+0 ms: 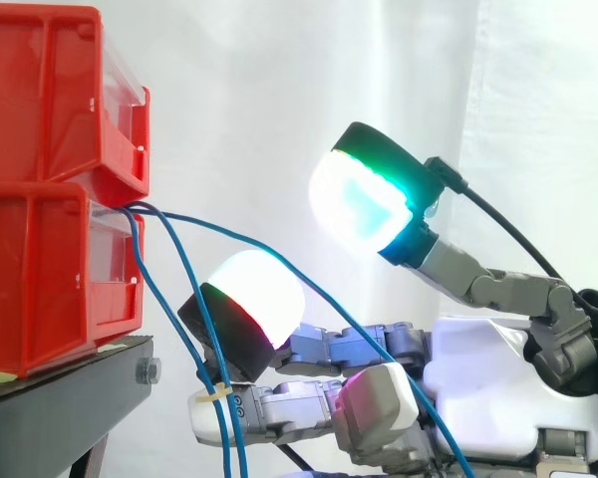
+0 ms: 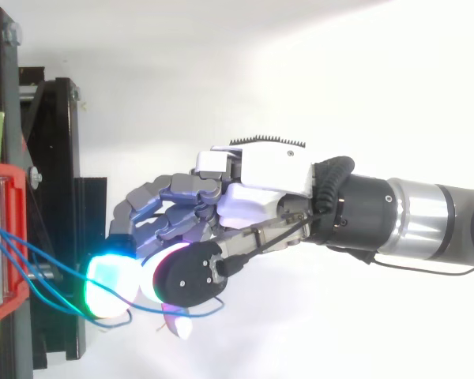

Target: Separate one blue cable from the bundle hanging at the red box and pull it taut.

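Two red boxes [image 1: 40, 199] are stacked on a black stand [image 1: 70, 383] at the left. Thin blue cables [image 1: 143, 210] come out between the boxes. Most of them hang down in front of the stand, joined by a yellow tie [image 1: 215, 395]. One blue cable [image 1: 279, 265] arcs away to the right, runs between the raised thumb and the fingers of my hand [image 1: 478, 368], then drops past the palm. The hand is open, its thumb pad [image 1: 364, 194] glowing green and white well above the fingers [image 1: 249, 299]. From above, the hand [image 2: 261, 189] points at the red box [image 2: 0, 189].
The black stand [image 2: 51, 197] juts out beyond the boxes towards the hand. A white curtain hangs behind everything. The arm [image 2: 426, 217] comes in from the right.
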